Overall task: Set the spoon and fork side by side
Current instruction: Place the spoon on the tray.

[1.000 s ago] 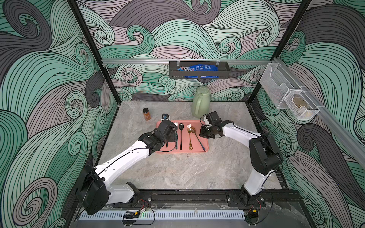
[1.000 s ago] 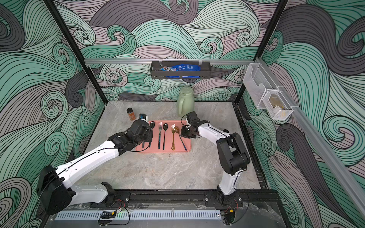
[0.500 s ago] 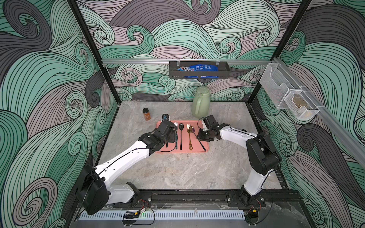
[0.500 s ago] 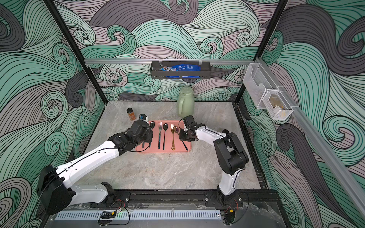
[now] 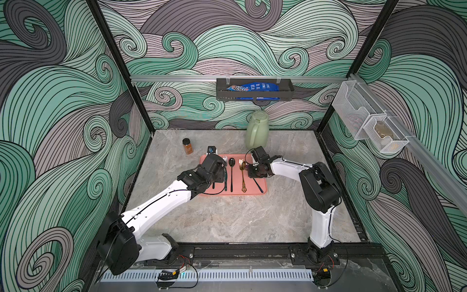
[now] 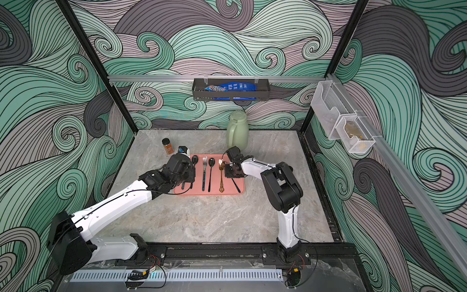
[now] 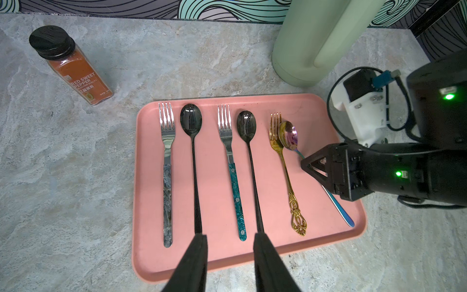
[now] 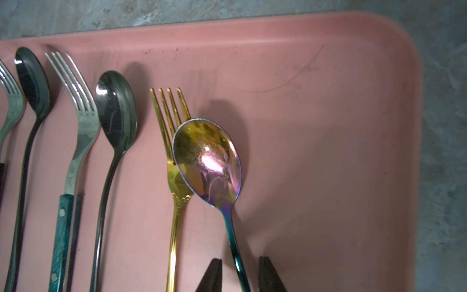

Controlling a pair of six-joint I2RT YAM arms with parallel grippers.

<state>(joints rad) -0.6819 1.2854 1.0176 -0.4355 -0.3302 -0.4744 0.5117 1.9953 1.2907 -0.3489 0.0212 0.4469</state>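
Pink tray (image 7: 316, 121) under both arms. Left gripper (image 7: 230, 236): jaws spread, empty, hovering over tray edge. Right gripper (image 8: 240, 263) low over tray, jaws part-open either side of rainbow spoon (image 8: 207, 161) handle, gaps both sides, not yet pinching. Spoon bowl ahead of its tips, overlapping gold fork (image 8: 173, 240) head; fork handle just beside one jaw. Step, likely: straightening this pair. Next — pinch handle, swing bowl off fork, lay parallel.

Bare tray (image 8: 328, 126) beside iridescent spoon (image 8: 209, 161), green pitcher (image 5: 257, 131) close behind, open table (image 5: 227, 215) in front
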